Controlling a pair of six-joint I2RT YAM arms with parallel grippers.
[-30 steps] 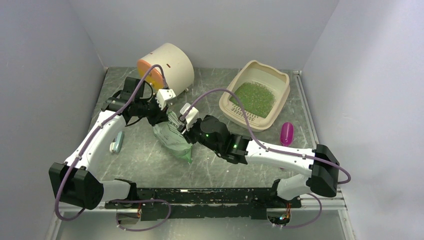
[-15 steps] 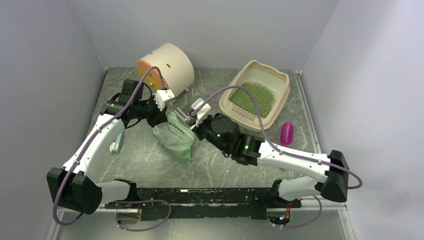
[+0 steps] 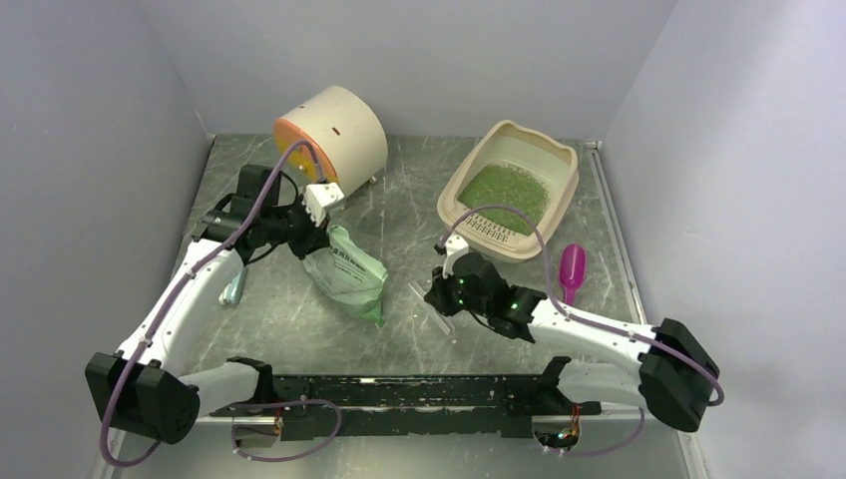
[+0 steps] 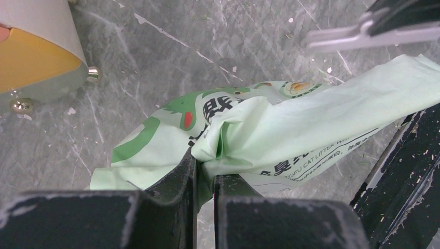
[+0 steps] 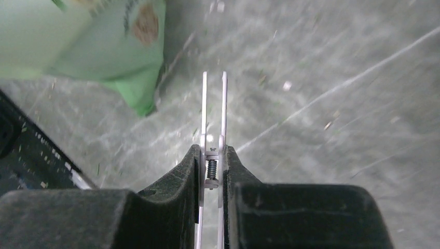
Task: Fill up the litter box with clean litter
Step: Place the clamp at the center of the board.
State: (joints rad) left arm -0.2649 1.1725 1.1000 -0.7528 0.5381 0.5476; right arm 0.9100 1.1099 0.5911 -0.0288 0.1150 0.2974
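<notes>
light-green bag (image 4: 311,119) — reads "tofu cat litter"; chinese characters beside it

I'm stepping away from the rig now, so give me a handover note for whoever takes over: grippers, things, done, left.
Left gripper: shut on the litter bag at its upper edge, left of centre.
Right gripper: shut on the bag clip, over bare table, apart from the bag.
Litter box: far right, clean litter covering much of its floor; scoop beside it.
Done: clip is off the bag, some litter in.
Left: probably put the clip down, then pour more from the bag into the box.
</notes>
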